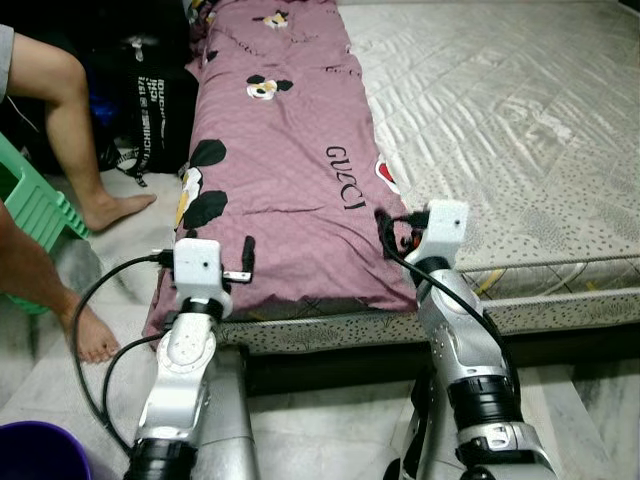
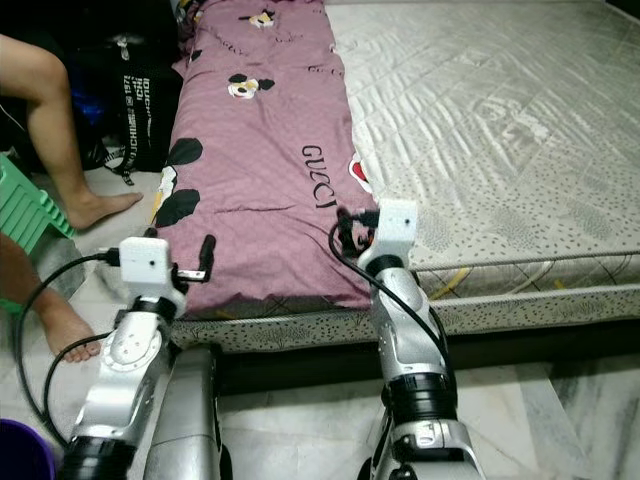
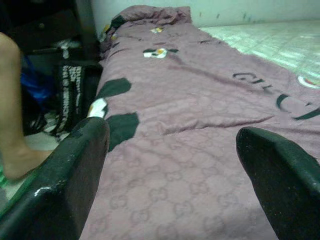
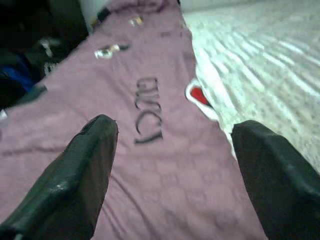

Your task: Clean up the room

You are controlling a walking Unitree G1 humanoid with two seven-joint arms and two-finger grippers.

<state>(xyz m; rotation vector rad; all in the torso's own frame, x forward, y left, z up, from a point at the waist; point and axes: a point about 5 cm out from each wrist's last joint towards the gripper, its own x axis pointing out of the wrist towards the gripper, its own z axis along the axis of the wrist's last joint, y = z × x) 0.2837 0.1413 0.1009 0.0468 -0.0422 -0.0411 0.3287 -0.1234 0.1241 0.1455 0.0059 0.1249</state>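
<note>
A mauve blanket (image 1: 285,170), printed with black lettering and cartoon patches, is laid lengthwise along one side of a bare patterned mattress (image 1: 510,130); its near end is draped over the mattress edge. The left gripper (image 3: 172,165) is held just above that near end, at the blanket's outer corner, with its two black fingers (image 3: 65,175) spread wide apart and nothing between them; the blanket is seen stretching away directly ahead of it. The right gripper (image 4: 172,165) is poised over the blanket's inner near corner, beside the seam where blanket meets mattress; its fingers (image 4: 75,175) are likewise parted and nothing is gripped; the lettering lies just beyond its tips, and the mattress runs off on its outer side. Beyond the left gripper, off the bed, a person's bare legs and feet (image 1: 95,205) are seen on the floor, with a green plastic stool (image 1: 35,205) and a black bag (image 1: 150,115) near them; a purple bucket (image 1: 40,452) is seen by the left arm.
</note>
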